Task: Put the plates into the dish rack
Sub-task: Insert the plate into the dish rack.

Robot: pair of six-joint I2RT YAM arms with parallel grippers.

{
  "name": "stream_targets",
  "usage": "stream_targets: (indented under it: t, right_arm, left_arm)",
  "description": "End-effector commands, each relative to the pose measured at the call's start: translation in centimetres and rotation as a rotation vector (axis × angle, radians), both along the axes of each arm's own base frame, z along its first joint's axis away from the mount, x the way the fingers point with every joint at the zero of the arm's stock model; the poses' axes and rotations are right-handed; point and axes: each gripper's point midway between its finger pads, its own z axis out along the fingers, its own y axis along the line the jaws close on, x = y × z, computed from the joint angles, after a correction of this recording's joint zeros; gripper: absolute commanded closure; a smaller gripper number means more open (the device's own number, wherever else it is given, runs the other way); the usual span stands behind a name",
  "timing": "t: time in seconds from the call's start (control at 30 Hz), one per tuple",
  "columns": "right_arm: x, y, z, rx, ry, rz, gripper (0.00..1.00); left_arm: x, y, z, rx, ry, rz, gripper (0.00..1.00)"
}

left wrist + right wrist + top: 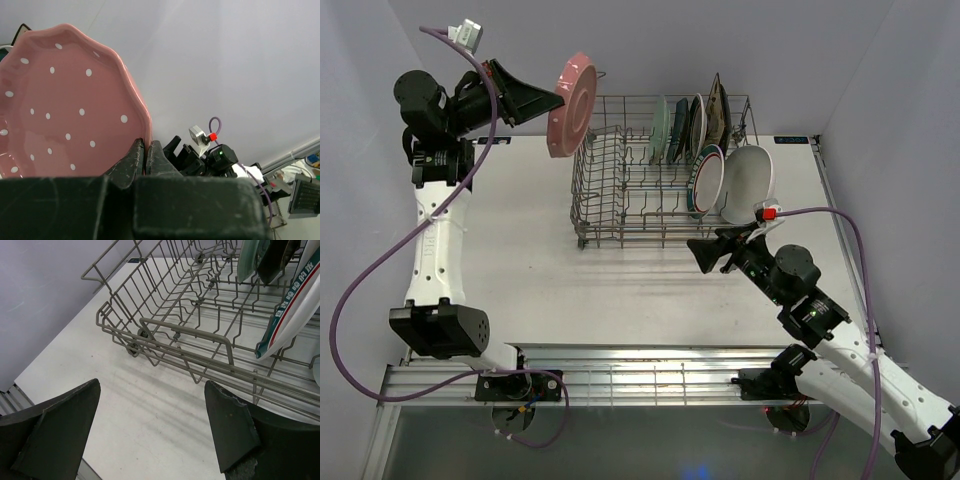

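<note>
One pink dotted plate (pixel 577 100) aloft, L hand (pixel 558 100) clamped on its rim — by dish rack (pixel 610 195) far-left corner | R hand (pixel 706 255) open over counter (pixel 520 250) | step: carry-in | next — lower edge-on btwn free tines

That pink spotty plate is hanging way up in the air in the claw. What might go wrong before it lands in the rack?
The left claw pinches the pink dotted plate only at its rim, high above the table, so it may slip and drop. Coming down, its edge might catch the tall wire side of the dish rack. The right claw hangs open by the rack's front; the arms might crowd each other.
</note>
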Motion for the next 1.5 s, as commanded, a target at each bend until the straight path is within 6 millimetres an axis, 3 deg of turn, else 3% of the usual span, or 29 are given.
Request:
stream_targets:
  t: [0.0,0.5,0.73,0.93,1.47]
  right_arm:
    - [-0.1,-0.3,1.5,0.041,-0.046,-0.014,0.1]
    - [-0.5,-1.3,1.7,0.058,-0.058,-0.043,0.1]
    - [-0.5,-1.5,1.7,0.058,-0.058,-0.051,0.1]
    - [-0.5,-1.6,1.7,0.067,-0.052,-0.055,0.1]
    - [-0.7,-1.8,2.1,0.089,-0.054,-0.059,0.1]
  left_arm:
    - [-0.7,-1.1,3.7,-0.068,-0.124,0.074,1.0]
    - [1.5,-8.2,0.3,-0.153,-0.057,0.095,1.0]
    - [2.0,-10.0,-1.4,-0.155,-0.061,0.091,1.0]
    - [2.1,-11.1,-1.6,-0.135,-0.091,0.068,1.0]
    - [5.5,-13.2,-4.5,-0.09,-0.094,0.13,1.0]
